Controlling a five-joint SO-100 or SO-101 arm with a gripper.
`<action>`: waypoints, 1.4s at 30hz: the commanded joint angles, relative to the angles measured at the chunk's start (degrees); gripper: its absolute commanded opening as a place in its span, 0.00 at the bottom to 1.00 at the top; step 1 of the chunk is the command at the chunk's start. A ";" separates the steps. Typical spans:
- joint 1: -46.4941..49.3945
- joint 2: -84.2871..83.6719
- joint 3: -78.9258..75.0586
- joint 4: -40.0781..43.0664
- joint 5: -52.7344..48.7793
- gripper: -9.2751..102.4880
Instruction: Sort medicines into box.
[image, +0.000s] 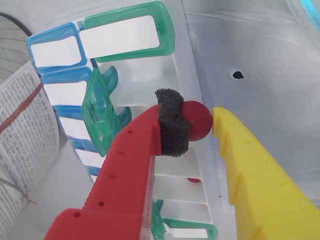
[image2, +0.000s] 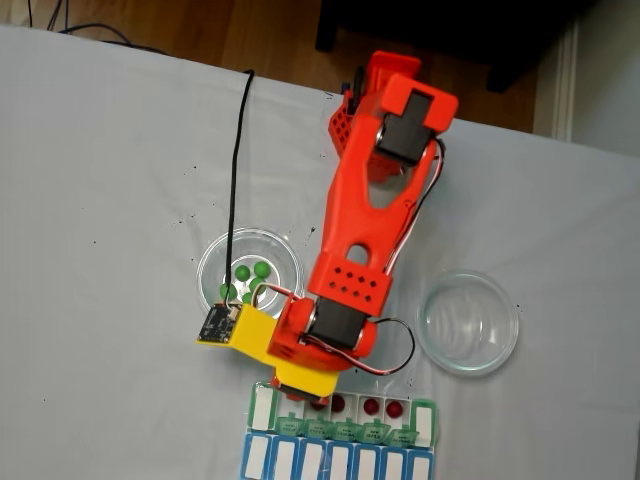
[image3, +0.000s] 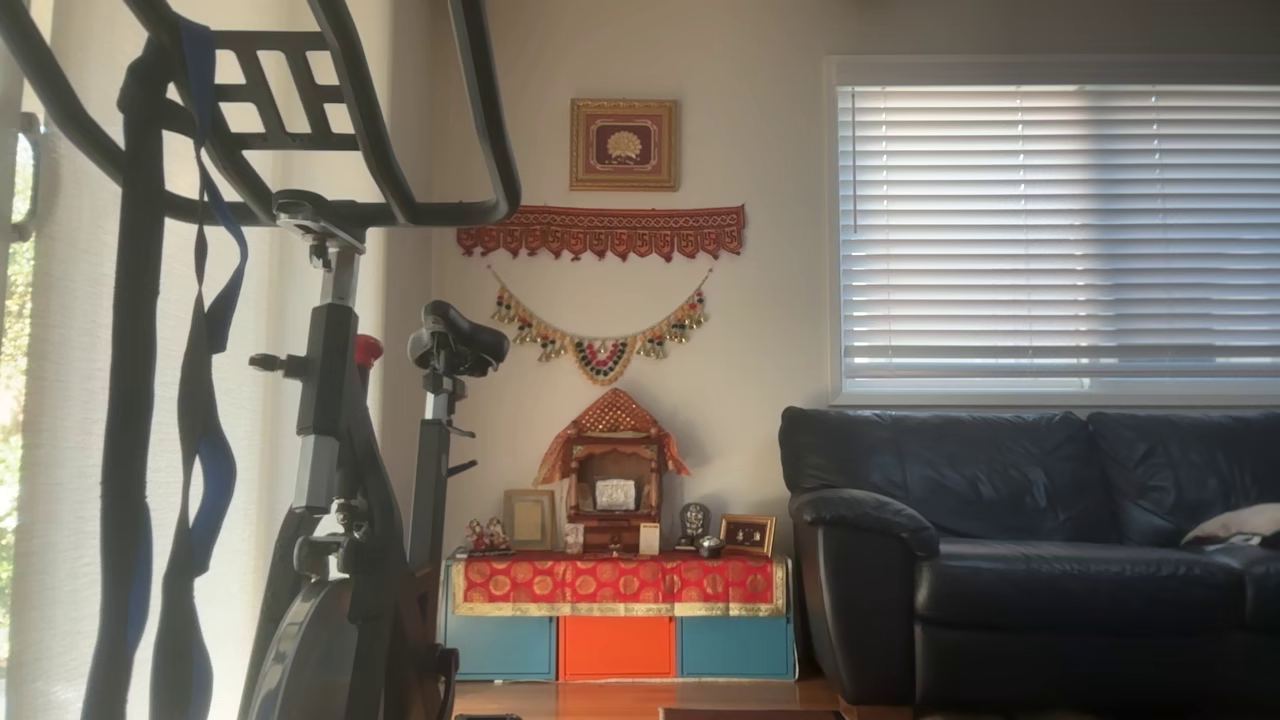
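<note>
In the wrist view my gripper (image: 201, 119) is shut on a dark red medicine ball (image: 198, 120), pinched between the black foam pad (image: 172, 129) of the red finger and the yellow finger (image: 235, 145). It hangs just above the open white compartments of the box (image: 142, 80), whose green lids (image: 127, 32) stand open. One red ball (image: 194, 179) lies in a compartment below. In the fixed view the box (image2: 425, 425) sits at the table's near edge with red balls (image2: 371, 407) in it. Green balls (image2: 251, 273) lie in a glass dish (image2: 212, 262).
An empty glass dish (image2: 468, 322) stands right of the arm in the fixed view. The blue-lidded row (image2: 330, 462) runs along the box's near side. A printed label shows left in the wrist view. A black cable (image2: 236, 160) crosses the white table.
</note>
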 joint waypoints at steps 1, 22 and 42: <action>0.79 1.23 -6.33 0.09 0.18 0.09; -1.76 -5.10 -12.48 -5.01 5.63 0.09; -3.08 -2.90 -2.11 -17.23 8.96 0.09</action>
